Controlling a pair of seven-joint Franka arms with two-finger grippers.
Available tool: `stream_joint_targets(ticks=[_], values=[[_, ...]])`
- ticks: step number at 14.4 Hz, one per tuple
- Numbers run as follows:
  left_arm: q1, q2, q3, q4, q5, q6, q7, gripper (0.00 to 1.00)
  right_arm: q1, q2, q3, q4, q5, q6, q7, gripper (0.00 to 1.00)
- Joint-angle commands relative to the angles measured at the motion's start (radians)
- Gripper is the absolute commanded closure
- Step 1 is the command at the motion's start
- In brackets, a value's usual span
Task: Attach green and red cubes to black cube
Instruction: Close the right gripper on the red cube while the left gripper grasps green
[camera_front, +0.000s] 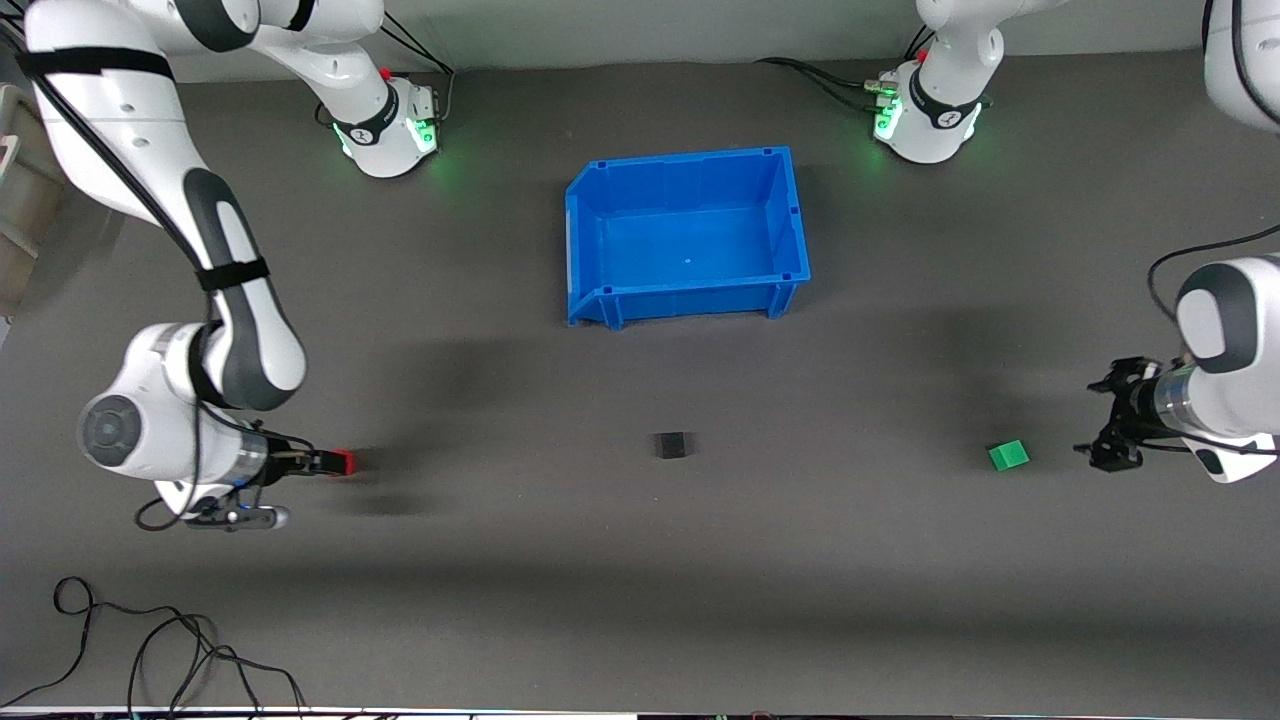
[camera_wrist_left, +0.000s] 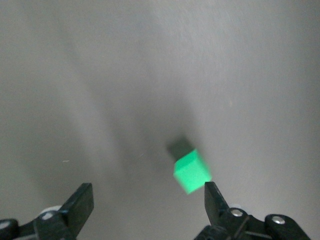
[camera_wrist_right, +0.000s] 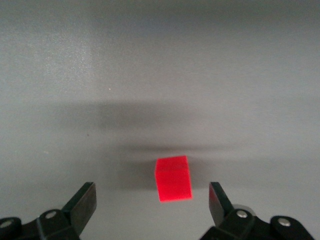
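From the front I count three cubes and one blue bin (camera_front: 688, 232): the black cube (camera_front: 672, 445) mid-table, nearer the camera than the bin, the green cube (camera_front: 1008, 456) beside my left gripper (camera_front: 1108, 420), and the red cube (camera_front: 343, 462), half hidden at my right gripper (camera_front: 325, 462). My left wrist view shows spread fingers (camera_wrist_left: 80, 205) with the blurred green cube (camera_wrist_left: 192, 172) on the table near one tip. My right wrist view shows the gripper released, with the red cube (camera_wrist_right: 173, 178) untouched between parted fingers (camera_wrist_right: 82, 202).

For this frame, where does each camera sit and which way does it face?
Front view: high across the table, facing both arm bases; shows the blue bin and black cube.
Left wrist view: on the left arm, looking down past its open hand at the green cube.
Right wrist view: same, open right hand over the red cube.
The front view also shows both cubes.
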Motion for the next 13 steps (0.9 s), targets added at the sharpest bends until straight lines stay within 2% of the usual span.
stream_joint_targets(ticks=[1, 3, 4, 9, 10, 11, 13], values=[[-0.012, 0.069, -0.003, -0.013, -0.005, 0.111, -0.275, 0.01, 0.007, 0.047, 0.0, 0.025, 0.013, 0.041, 0.021, 0.0], [-0.032, 0.158, -0.001, -0.003, 0.035, 0.205, -0.426, 0.01, 0.005, 0.063, -0.002, 0.022, 0.006, 0.061, 0.018, 0.0], [-0.04, 0.161, -0.001, -0.013, 0.041, 0.221, -0.434, 0.0, 0.005, 0.067, -0.002, 0.02, 0.005, 0.064, 0.015, 0.0], [-0.055, 0.144, -0.003, -0.024, 0.041, 0.155, -0.447, 0.01, 0.004, 0.082, -0.004, 0.006, -0.039, 0.079, 0.003, 0.0], [-0.058, 0.147, -0.003, -0.019, 0.041, 0.164, -0.46, 0.04, 0.002, 0.082, -0.004, 0.006, -0.065, 0.079, 0.003, 0.0], [-0.061, 0.147, -0.003, -0.016, 0.041, 0.167, -0.473, 0.12, -0.001, 0.09, -0.004, 0.006, -0.079, 0.079, 0.003, 0.0], [-0.067, 0.158, -0.003, -0.002, 0.041, 0.175, -0.473, 0.21, -0.001, 0.096, -0.004, -0.009, -0.082, 0.11, 0.003, 0.0]])
